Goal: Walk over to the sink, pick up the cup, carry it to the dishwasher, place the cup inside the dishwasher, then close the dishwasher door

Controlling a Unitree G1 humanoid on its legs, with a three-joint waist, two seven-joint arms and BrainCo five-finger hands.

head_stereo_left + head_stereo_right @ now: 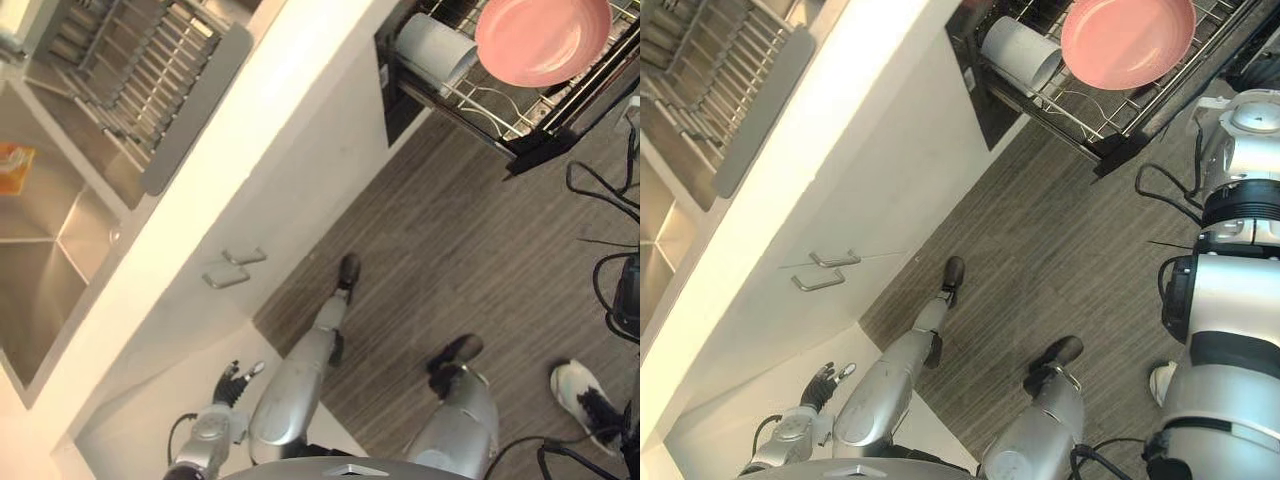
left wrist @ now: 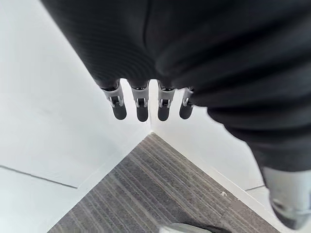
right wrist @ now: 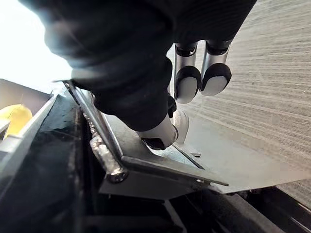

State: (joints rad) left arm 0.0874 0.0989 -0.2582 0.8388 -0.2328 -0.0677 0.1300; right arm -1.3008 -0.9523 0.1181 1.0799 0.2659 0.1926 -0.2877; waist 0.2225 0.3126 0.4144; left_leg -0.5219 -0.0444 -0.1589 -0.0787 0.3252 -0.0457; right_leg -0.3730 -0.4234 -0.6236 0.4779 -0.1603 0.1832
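- Fingers of my left hand are hanging straight and a little apart, holding nothing. The hand is hanging low by my side, close to the white cabinet front and above the grey wood-grain floor.
- My right hand is hovering at a dark edge of the dishwasher. Its fingers are curled and closing on nothing. Its thumb is sitting right at a grey metal sheet, and I cannot tell whether it is touching.
- I am seeing the white cup lying on its side in the pulled-out wire rack of the dishwasher. It is just beside a pink plate and well apart from both my hands.
- Off to my left, the white worktop is carrying a steel sink with something yellow in it. A dish drainer is sitting beside the basin.
- Two metal handles are showing on the cabinet front.
- A person's white shoe is standing on the floor to my right.
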